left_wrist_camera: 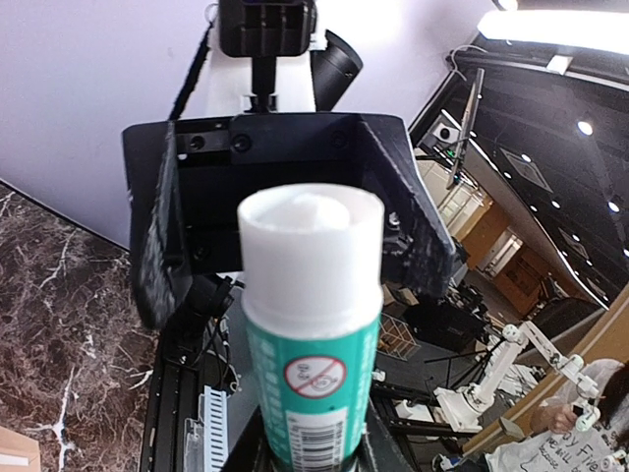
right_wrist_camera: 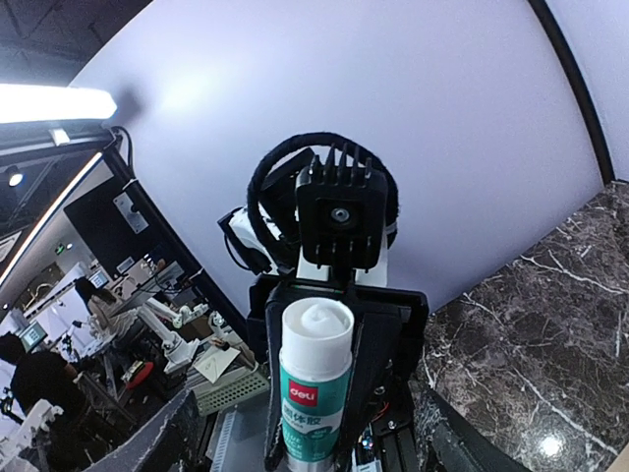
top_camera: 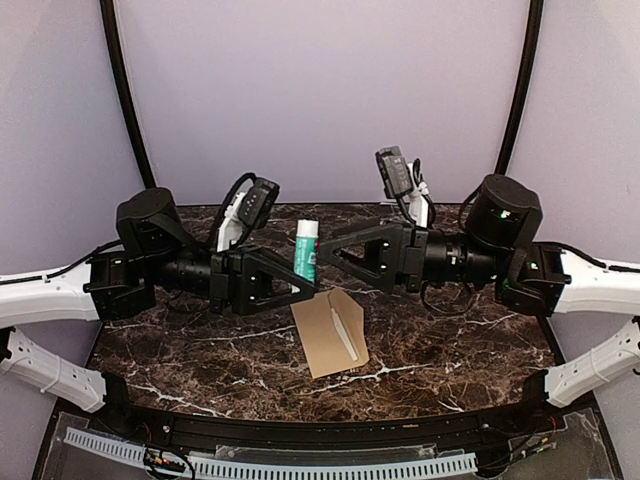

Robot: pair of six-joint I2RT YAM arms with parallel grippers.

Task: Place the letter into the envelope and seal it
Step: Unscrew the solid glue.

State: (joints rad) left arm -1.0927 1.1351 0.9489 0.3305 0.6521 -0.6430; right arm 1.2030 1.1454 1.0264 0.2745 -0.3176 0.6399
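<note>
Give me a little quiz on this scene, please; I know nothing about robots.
1. True or false: the glue stick has its cap on.
2. Which arm's gripper grips the glue stick? A) left B) right C) neither
3. What brown thing lies flat on the table, under the two grippers?

Key:
1. True. The left wrist view shows the white cap at its top.
2. A. The left gripper is shut on its lower end, while the right gripper faces it with jaws wide apart.
3. The envelope.
</note>
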